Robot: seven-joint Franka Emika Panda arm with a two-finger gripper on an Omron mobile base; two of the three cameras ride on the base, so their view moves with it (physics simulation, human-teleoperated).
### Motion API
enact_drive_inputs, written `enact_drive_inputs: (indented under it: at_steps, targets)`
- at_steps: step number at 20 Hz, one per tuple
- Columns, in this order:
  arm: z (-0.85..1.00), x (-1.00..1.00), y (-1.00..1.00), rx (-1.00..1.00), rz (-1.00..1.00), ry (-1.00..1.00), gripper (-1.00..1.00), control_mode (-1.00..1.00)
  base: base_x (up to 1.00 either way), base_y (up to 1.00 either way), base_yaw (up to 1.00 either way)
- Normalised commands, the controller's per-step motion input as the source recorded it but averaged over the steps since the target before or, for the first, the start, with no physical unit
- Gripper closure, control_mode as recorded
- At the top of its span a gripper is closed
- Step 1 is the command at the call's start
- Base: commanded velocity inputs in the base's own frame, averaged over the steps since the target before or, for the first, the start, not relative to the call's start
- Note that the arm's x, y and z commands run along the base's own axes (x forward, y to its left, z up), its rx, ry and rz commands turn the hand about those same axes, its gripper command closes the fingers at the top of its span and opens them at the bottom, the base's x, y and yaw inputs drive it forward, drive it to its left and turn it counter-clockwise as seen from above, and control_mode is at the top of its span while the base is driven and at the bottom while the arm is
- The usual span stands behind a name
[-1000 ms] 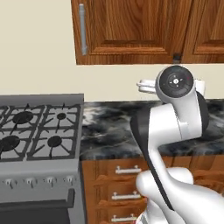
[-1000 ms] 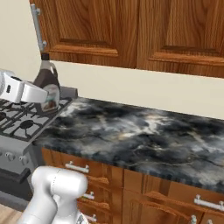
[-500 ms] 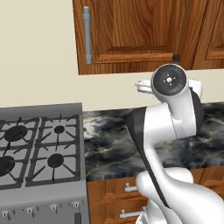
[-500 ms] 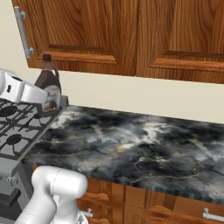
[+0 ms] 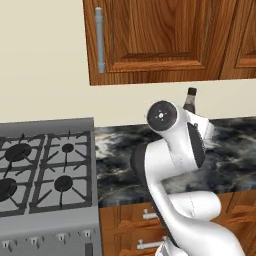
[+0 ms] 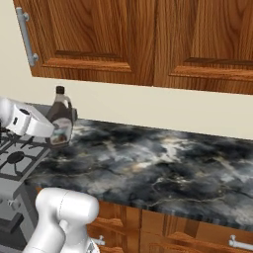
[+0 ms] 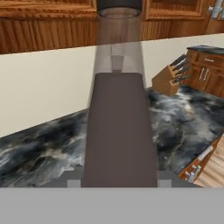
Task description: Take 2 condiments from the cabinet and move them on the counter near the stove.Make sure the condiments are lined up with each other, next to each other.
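– How's the arm sitting?

– Bent at the elbow, wrist reaching over the counter (image 6: 163, 168) just right of the stove (image 5: 45, 175). The gripper (image 6: 58, 134) is clamped on the dark bottle (image 6: 61, 121).

– Which way does the bottle point?

– Upright, long axis vertical, black cap on top, held low above the marble near the far wall.

– And the cabinet (image 5: 160, 40)?

– Doors closed, so its contents can't be seen.

Kitchen, gas stove (image 5: 42, 172), marble counter (image 6: 163, 163), wood cabinet (image 6: 123, 37)
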Motion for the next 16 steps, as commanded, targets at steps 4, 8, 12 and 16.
enact_drive_inputs:
  at_steps: [4,8,12,16]
  targets:
    - [-0.69,0.77,0.24,0.0,0.0,0.01,1.0,-1.0,0.0,0.0,0.0]
    - [-0.74,0.88,0.42,-0.01,0.0,0.03,1.0,-1.0,0.0,0.0,0.0]
    - [-0.59,1.0,0.55,-0.01,-0.01,0.02,1.0,-1.0,0.0,0.0,0.0]
    - [-0.39,1.0,0.48,-0.03,-0.09,0.0,1.0,-1.0,0.0,0.0,0.0]
